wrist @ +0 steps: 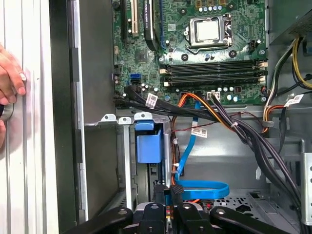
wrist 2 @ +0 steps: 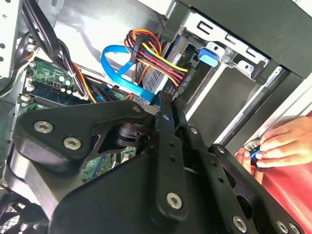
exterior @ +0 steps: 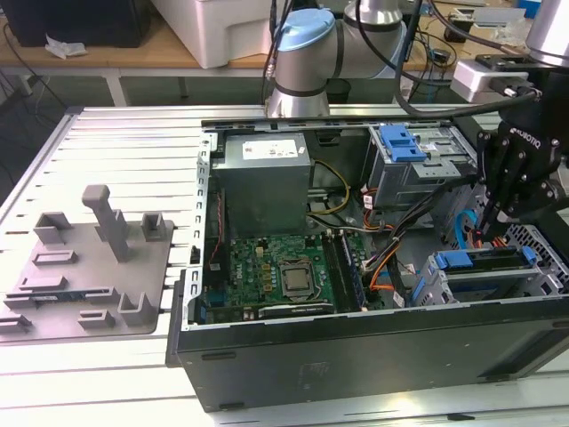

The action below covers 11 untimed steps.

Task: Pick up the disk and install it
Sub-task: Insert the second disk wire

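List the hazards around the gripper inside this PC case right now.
1. Cables: the gripper sits low in the case beside the blue flat cable and the orange-red wire bundle; a move could snag or unplug them.
2. A person's hands hold a device out beyond the case edge.
3. The disk lies in its bay just below; a misaligned push might jam its blue carrier.

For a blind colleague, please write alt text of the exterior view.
An open computer case lies on a metal table, motherboard exposed. A black gripper reaches down over the blue-framed disk at the exterior view's right.
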{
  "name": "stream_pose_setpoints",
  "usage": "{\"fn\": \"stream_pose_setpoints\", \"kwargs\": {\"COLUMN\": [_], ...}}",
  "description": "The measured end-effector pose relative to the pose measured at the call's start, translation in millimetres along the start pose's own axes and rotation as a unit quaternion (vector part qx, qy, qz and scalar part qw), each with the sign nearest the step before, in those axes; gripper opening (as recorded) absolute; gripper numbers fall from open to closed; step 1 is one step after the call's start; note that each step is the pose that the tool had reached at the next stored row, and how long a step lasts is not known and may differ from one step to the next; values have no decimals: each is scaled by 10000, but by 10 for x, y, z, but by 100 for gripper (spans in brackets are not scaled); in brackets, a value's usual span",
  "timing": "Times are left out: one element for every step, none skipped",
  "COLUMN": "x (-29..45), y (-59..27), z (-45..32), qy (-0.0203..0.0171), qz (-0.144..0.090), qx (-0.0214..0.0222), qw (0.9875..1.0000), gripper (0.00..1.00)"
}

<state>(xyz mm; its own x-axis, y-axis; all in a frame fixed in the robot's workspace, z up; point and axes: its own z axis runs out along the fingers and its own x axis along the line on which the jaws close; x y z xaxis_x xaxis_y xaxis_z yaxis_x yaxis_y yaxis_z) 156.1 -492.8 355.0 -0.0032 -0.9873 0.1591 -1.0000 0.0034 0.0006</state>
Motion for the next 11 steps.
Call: {"fn": "stream_pose_setpoints", "kwargs": {"x": [10,29,39,47,69,81,91,100,110,129,146], "y": [0,0,0,0,0,0,0,0,0,0,-1], "z": [2,5,6,7,11,13,15,16,18,21,23], "qy": [-10,-41,-60,-80,-135,-168,-195,-220,-247,-294,-332], "qz": [1,2,3,4,5,6,6,6,7,7,8], "qx": [-1,-1,-1,-1,-1,-2,-2,-2,-2,-2,-3], "qw": [10000,10000,10000,10000,9999,9999,9998,9998,9997,9996,9994], "gripper": [16,16,16,16,16,16,16,16,16,16,16]}}
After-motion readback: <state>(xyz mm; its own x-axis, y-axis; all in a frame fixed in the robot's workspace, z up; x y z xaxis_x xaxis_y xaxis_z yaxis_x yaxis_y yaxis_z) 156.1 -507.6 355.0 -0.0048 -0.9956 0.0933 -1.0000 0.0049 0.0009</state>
